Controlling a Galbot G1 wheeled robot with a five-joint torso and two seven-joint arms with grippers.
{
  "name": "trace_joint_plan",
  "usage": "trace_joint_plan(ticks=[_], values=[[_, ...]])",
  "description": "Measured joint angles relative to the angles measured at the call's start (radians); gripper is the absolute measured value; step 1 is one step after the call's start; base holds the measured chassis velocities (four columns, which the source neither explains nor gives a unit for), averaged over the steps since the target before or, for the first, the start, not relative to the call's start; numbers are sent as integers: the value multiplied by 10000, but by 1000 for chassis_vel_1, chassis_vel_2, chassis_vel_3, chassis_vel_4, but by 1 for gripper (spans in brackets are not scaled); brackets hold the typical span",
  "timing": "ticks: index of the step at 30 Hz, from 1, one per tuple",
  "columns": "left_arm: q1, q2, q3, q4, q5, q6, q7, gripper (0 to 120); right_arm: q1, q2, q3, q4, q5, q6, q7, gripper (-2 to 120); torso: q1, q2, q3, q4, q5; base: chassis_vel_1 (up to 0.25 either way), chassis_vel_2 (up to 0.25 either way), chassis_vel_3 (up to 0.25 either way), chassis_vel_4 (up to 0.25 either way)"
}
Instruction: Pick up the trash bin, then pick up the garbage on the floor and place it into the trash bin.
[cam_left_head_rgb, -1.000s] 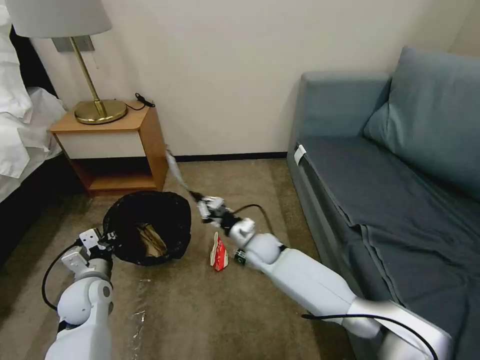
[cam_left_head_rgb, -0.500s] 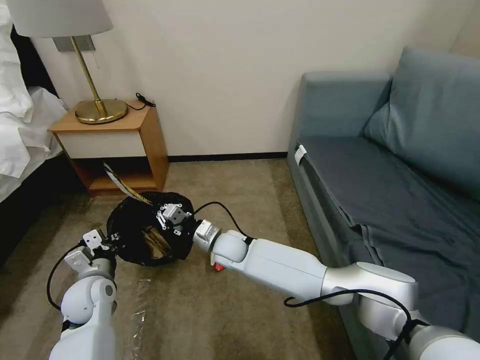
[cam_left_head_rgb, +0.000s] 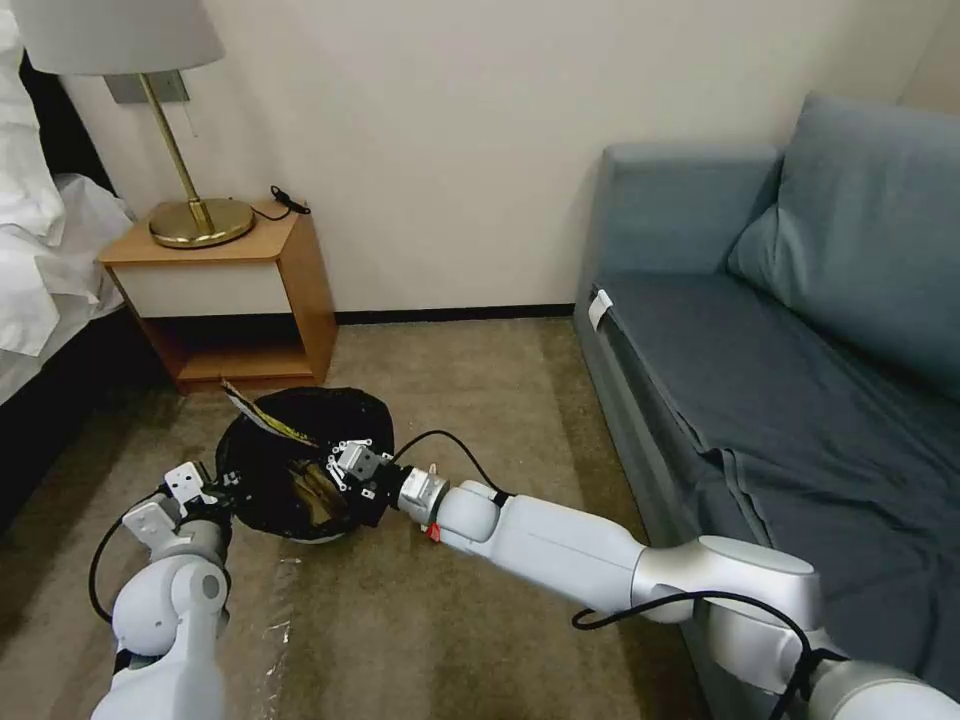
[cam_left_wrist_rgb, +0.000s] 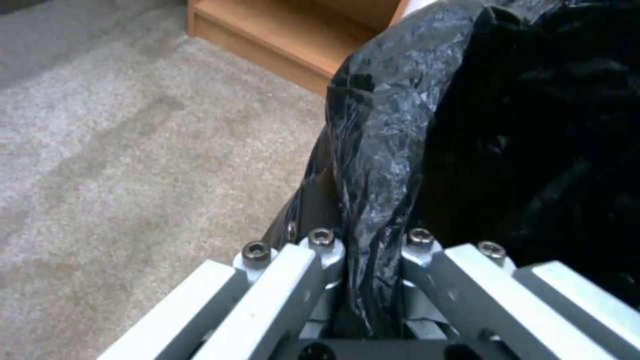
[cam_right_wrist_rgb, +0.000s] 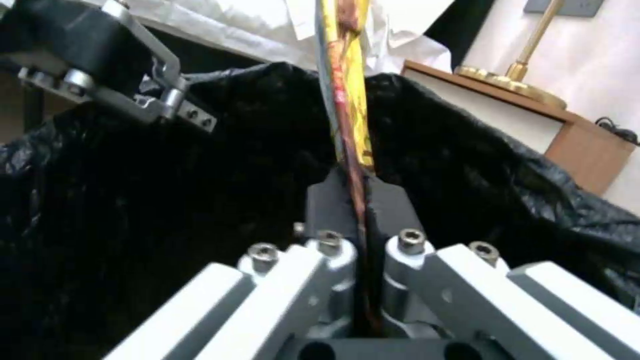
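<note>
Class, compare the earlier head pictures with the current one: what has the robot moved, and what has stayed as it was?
The right gripper, shut on the thin gold-brown snack wrapper, swung from above the floor beside the bin to over the round black-bagged trash bin, then sank lower into its mouth. The wrapper has not been let go. The left gripper stays clamped on the bin's rim. The wooden nightstand and grey-blue sofa are unchanged.

Trash bin (cam_left_head_rgb: 300, 470) on the carpet (cam_left_head_rgb: 450, 620) before the nightstand (cam_left_head_rgb: 225, 295), left of the sofa (cam_left_head_rgb: 780, 350); snack wrapper (cam_left_head_rgb: 262, 417) over its far rim; lamp (cam_left_head_rgb: 150, 120) on nightstand.
</note>
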Motion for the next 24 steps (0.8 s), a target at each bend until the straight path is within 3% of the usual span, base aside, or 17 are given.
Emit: trace_joint_plan(ticks=[7, 10, 16, 18, 24], values=[[21, 37, -39, -30, 11, -9, 0, 3, -29, -86, 58, 163, -5, -73, 6, 27, 0, 0, 0, 1, 1, 0, 0, 0, 0], [-4, 40, -37, -5, 25, -17, 2, 3, -64, -164, 110, 219, -6, -85, -11, 44, 0, 0, 0, 0, 1, 0, 0, 0, 0], [-82, 43, -13, 84, 53, -22, 1, 3, -95, -216, 180, 250, -11, -86, -26, 60, 1, 0, 0, 0, 0, 0, 0, 0, 0], [-131, 61, -1, 141, 64, -23, 3, 3, -53, -226, 369, 313, -1, -104, -29, 72, 0, 0, 0, 0, 1, 0, 0, 0, 0], [-215, 128, 6, 274, 71, -23, 10, 3, 399, -257, 1257, 628, 82, -412, 52, 93, 0, 0, 0, 2, 1, 0, 0, 0, 0]])
